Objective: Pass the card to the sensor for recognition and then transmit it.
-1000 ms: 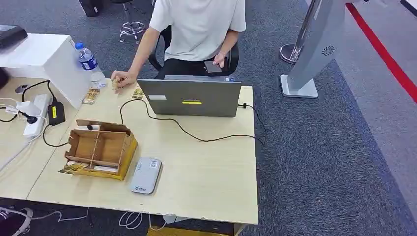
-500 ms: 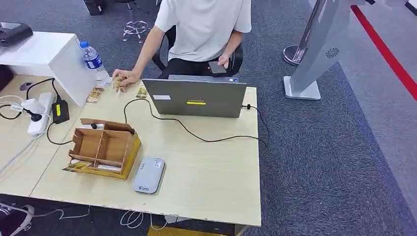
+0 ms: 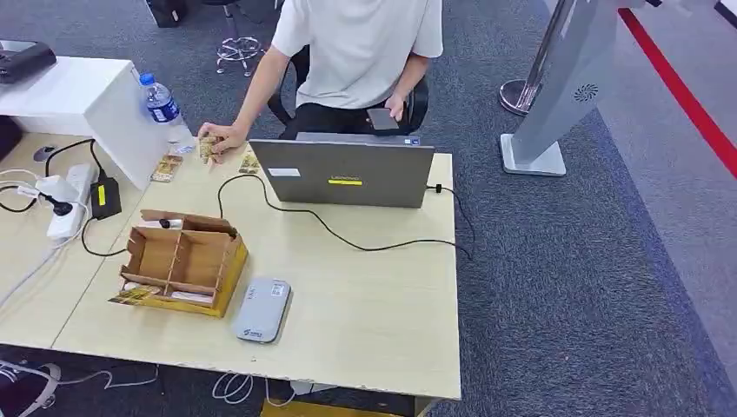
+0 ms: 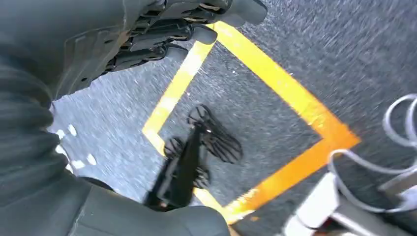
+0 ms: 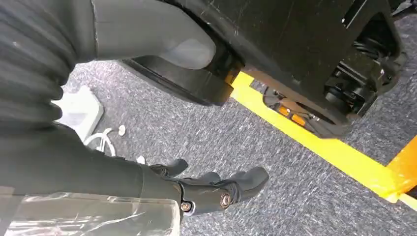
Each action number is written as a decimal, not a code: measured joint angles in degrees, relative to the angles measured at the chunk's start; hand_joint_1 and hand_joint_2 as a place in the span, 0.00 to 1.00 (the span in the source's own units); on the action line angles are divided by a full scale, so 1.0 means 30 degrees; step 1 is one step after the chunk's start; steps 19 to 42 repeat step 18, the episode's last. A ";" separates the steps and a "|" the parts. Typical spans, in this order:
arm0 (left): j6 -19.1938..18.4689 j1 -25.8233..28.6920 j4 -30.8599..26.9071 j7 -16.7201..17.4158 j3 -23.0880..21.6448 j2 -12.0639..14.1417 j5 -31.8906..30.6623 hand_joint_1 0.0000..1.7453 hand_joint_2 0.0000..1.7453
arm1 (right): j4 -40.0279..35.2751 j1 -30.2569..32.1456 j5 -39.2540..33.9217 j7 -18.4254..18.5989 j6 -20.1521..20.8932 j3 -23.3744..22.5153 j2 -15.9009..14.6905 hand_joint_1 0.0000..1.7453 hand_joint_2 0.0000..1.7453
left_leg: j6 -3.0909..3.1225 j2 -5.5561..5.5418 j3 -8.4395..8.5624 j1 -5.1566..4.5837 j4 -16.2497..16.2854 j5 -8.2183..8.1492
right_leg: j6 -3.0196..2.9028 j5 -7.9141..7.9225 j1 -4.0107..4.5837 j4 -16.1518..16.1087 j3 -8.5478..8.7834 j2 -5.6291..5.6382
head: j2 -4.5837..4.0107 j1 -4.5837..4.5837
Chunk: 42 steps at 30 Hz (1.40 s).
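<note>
Bare table lies right of the grey sensor; the cardboard organiser, laptop and its trailing cable hem that stretch in.

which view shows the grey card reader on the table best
The head view: the grey card reader lies flat near the table's front edge, beside the cardboard box, fully unobstructed. The left wrist and right wrist views point at the carpeted floor with yellow tape, so they tell nothing about it.
</note>
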 joint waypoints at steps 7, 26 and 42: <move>-0.0022 0.0512 0.0000 0.0029 -0.2936 -0.0306 -0.0029 0.00 0.00 | -0.0445 0.0763 0.2150 -0.0073 0.0306 -0.3221 -0.0044 0.00 0.00 | 0.0022 -0.0003 -0.0002 0.0002 -0.0004 -0.0017 | 0.0018 -0.0023 0.0003 0.0000 -0.0022 0.0001 | 0.0000 0.0000; -0.0015 0.1297 -0.0102 0.0014 -0.6965 -0.0597 -0.0051 0.05 0.00 | -0.1427 0.2342 0.5628 -0.0240 0.0896 -0.9182 -0.0044 0.00 0.00 | 0.0025 -0.0006 -0.0010 0.0001 -0.0004 -0.0021 | 0.0018 -0.0024 0.0002 0.0000 0.0010 -0.0001 | 0.0000 0.0000; -0.0015 0.1297 -0.0102 0.0014 -0.6965 -0.0597 -0.0051 0.05 0.00 | -0.1427 0.2342 0.5628 -0.0240 0.0896 -0.9182 -0.0044 0.00 0.00 | 0.0025 -0.0006 -0.0010 0.0001 -0.0004 -0.0021 | 0.0018 -0.0024 0.0002 0.0000 0.0010 -0.0001 | 0.0000 0.0000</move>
